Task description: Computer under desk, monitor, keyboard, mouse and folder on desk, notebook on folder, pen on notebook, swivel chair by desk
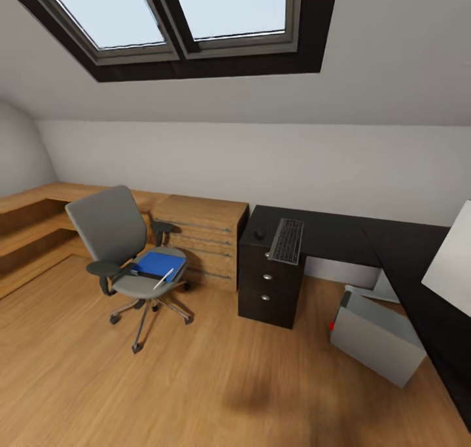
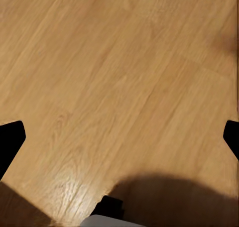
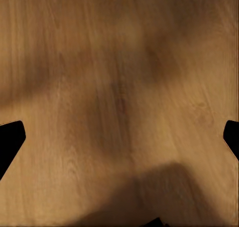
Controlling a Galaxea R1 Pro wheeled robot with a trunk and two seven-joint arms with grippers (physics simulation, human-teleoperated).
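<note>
Wooden floor [image 1: 196, 381], plank-laid, nearest in the head view, with a dark blurred shadow patch on it. Computer [image 1: 376, 339]: silver-grey tower standing on the floor at the right, beside the table's edge, a red spot at its front lower corner. Table [image 1: 340, 234]: glossy black L-shaped top, one wing along the wall, the other running along the right edge of the view; a black drawer pedestal [image 1: 269, 283] under its left end. Keyboard [image 1: 287, 240]: on the table top above the pedestal, set lengthwise toward the wall. Mouse [image 1: 260, 234]: small, black, just left of the keyboard. Monitor [image 1: 451, 264]: white back showing at the far right, on the table's right wing. Swivel chair [image 1: 121, 250]: on the floor, well apart from the table, in front of low wooden shelving [image 1: 203, 231]. Folder [image 1: 157, 262]: blue, flat on the chair seat. Pen [image 1: 163, 278]: white, lying across the folder's near corner. Skylight [image 1: 176, 15] in the sloped ceiling above.

Left wrist view: left tool [image 2: 119, 137], dark fingertips at opposite edges, spread wide, nothing between them, floor planks beneath.

Right wrist view: right tool [image 3: 119, 137], fingertips likewise spread, nothing held, shadowed floor beneath.
</note>
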